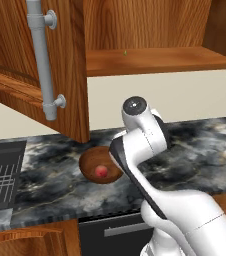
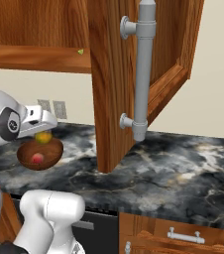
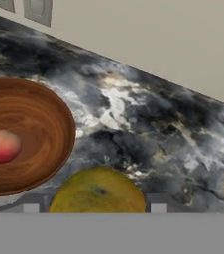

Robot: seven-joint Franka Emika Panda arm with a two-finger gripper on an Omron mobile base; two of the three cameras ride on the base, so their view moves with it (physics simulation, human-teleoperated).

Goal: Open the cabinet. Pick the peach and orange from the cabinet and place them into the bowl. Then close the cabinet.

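The cabinet stands open: one door (image 1: 15, 60) with a long grey bar handle (image 1: 44, 65) swings out at the left, and another door (image 2: 109, 74) hangs out over the counter. Its wooden shelf (image 1: 155, 60) is bare apart from a tiny green speck. On the counter sits the dark-brown bowl (image 1: 89, 161) (image 2: 53, 149) (image 3: 44, 119), and the reddish peach (image 1: 101, 171) (image 2: 37, 158) (image 3: 2, 146) rests inside it. My gripper (image 2: 41, 132) (image 3: 94, 207) is shut on the yellow-green orange (image 2: 44, 137) (image 3: 98, 191), just above the bowl's rim on its right side.
The dark marbled counter (image 1: 195, 145) runs left to right against a cream wall. A black sink with a rack (image 1: 2, 175) lies at the far left. Wall outlets (image 2: 52, 109) sit behind the bowl. A drawer with a small handle (image 2: 183, 235) is below the counter.
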